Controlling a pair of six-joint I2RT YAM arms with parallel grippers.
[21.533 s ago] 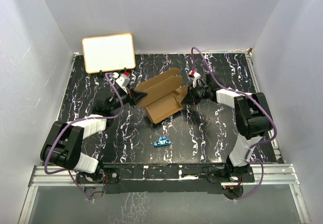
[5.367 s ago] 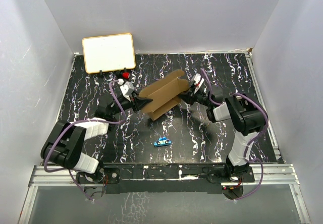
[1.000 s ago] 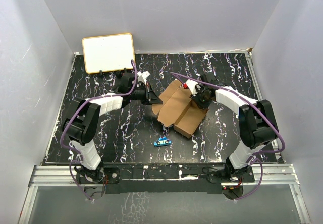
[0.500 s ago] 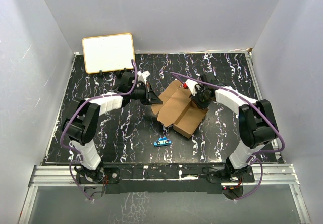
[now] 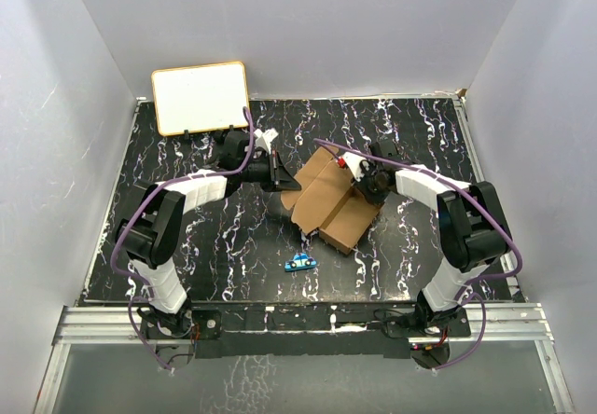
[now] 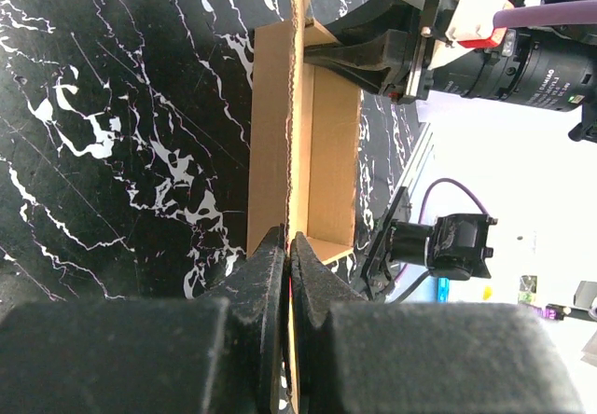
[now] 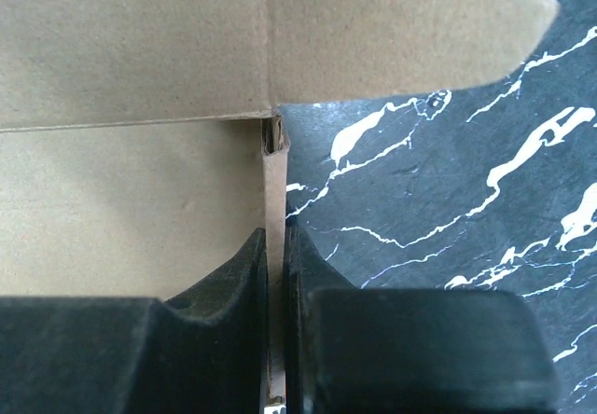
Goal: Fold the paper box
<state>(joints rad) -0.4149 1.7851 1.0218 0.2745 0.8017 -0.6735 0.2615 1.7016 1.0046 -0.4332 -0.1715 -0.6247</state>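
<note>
1. Paper box lies mid-table, part-formed into an open trough; its inside shows bare cardboard.
2. Left gripper is pinched tight on the edge of the raised lid's flap at the box's left end.
3. Right gripper is clamped narrow on a wall edge at the box's right side.
4. The box is plain brown, creased, with lid and flaps raised.
5. Small blue object lies nearer me, apart from the box; it looks like a toy car.

The paper box lies mid-table, the left gripper at its left edge and the right gripper at its right edge. A small object lies in front of it; a board stands at the back left
</note>
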